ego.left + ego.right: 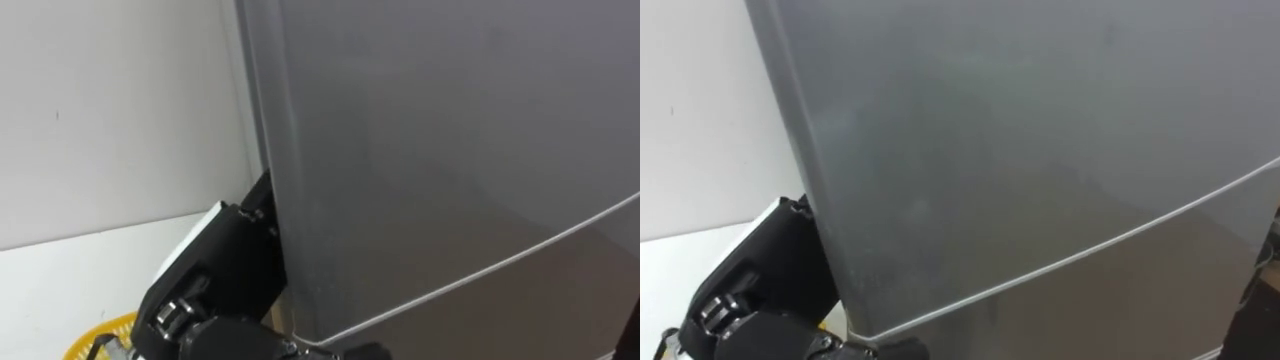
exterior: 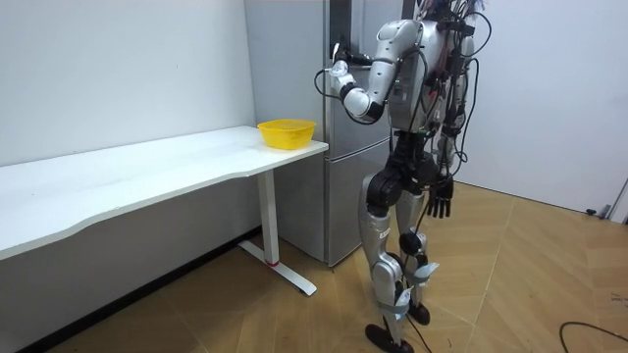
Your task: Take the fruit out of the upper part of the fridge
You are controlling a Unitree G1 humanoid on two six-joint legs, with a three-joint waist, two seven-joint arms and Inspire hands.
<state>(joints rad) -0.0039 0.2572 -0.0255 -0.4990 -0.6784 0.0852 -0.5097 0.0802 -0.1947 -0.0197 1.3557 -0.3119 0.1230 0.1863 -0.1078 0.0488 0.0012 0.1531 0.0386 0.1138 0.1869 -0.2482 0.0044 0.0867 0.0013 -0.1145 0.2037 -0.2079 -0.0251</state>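
White wall backs a long white worktop [image 2: 147,172] with a round yellow mesh basket [image 2: 287,131] at its end. Beside it the tall, smooth grey fridge [image 2: 339,206] stands upright and closed. The left hand [image 1: 235,255] is at the upper door's [image 1: 450,130] left edge; whether it grips, I cannot tell. The right hand [image 2: 444,201] hangs slack, holding nothing.

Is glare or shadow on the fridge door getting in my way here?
Left eye view: fridge door evenly lit, with a dull sheen and no glare. Right eye view: the same, darker toward the lower right. Room view: soft, even light, left hand at the door's edge plainly lit, right hand hanging open.
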